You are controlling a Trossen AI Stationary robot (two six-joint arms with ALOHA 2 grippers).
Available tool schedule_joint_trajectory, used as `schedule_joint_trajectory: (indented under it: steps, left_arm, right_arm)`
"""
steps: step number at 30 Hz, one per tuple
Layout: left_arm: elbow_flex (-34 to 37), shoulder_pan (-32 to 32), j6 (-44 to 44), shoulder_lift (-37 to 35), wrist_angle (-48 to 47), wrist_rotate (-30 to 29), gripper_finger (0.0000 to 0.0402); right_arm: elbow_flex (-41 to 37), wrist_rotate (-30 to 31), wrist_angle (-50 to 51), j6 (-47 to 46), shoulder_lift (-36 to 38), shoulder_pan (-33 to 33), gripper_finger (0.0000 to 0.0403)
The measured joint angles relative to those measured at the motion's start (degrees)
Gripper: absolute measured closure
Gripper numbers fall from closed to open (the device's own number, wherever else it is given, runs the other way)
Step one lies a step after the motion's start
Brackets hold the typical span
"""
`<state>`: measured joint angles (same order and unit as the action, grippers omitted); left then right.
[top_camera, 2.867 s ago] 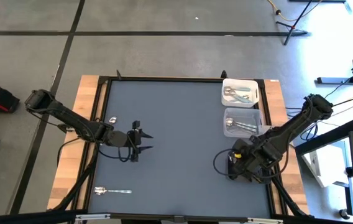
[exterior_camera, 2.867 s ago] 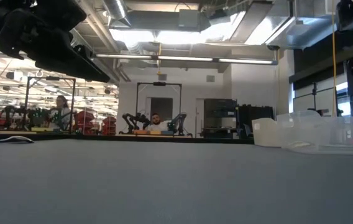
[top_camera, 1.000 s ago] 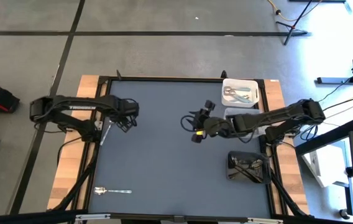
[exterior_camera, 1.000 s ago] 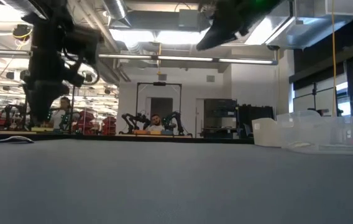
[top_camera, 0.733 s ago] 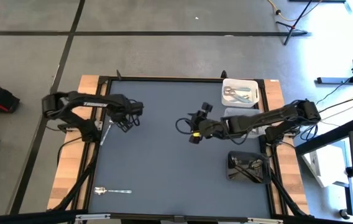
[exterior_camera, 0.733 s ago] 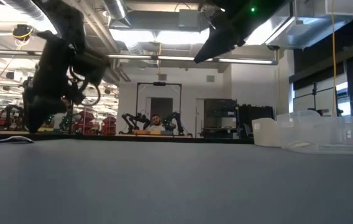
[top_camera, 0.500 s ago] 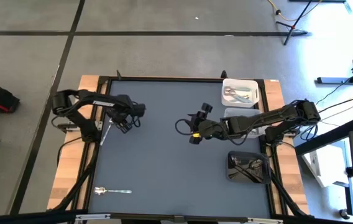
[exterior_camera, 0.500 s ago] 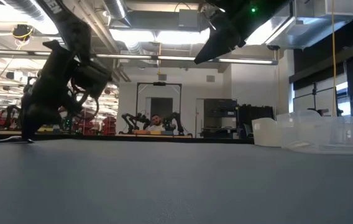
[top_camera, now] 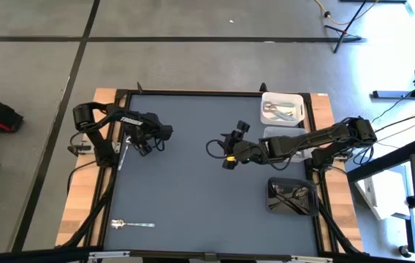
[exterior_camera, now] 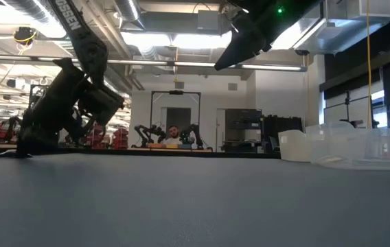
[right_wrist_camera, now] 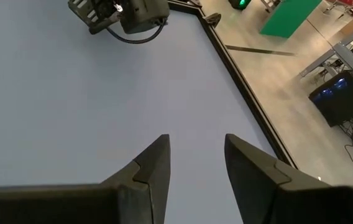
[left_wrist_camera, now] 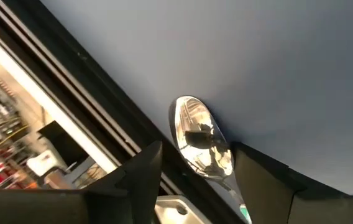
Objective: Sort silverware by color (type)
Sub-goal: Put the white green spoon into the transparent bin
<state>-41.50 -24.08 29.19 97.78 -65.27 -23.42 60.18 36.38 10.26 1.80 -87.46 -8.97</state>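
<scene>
A dark blue-grey table mat (top_camera: 193,183) in a black frame lies over a wooden top on a grey concrete floor. The left gripper (top_camera: 136,143) is down at the mat's left edge, its fingers (left_wrist_camera: 145,174) spread either side of a shiny silver spoon (left_wrist_camera: 202,144) whose bowl rests on the mat by the frame; they do not visibly pinch it. A second shiny silver spoon (top_camera: 131,223) lies alone near the front-left corner. The right gripper (top_camera: 226,150) hovers over the mat's middle, jaws apart and empty in its wrist view. On the right side, a white rectangular bin (top_camera: 283,97), a clear bin (top_camera: 286,131) and a dark bin (top_camera: 292,210) each hold silverware.
</scene>
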Motion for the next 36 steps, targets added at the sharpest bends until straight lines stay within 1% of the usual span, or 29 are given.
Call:
schedule_joint_trajectory:
  steps: [3, 10, 14, 23, 32, 36]
  left_arm:
    - [0.03, -0.02, -0.51, 1.54, -0.40, -0.07, 0.0226]
    - [0.10, -0.21, -0.76, 5.74, -0.87, -1.15, 0.0284]
    - [-0.08, -0.74, -2.16, 7.63, -1.24, -1.18, 0.0305]
    - [-0.25, -0.06, -2.03, 7.97, -2.31, -0.66, 0.0329]
    - [-3.07, 2.01, 0.04, 6.51, -7.66, -2.17, 0.0339]
    - [-3.60, 2.08, -0.59, 6.48, -7.65, -3.55, 0.0366]
  right_arm:
    - [0.00, 0.00, 0.01, -0.29, 0.02, 0.00, 0.0260]
    - [0.00, 0.00, 0.04, -1.46, 0.04, 0.00, 0.0260]
    - [0.00, 0.01, 0.05, -1.46, 0.04, 0.00, 0.0260]
    - [0.01, 0.01, 0.04, -1.49, 0.07, 0.00, 0.0260]
    - [0.02, 0.02, 0.04, -1.49, 0.07, 0.00, 0.0260]
    - [0.02, 0.02, 0.04, -1.49, 0.07, 0.00, 0.0260]
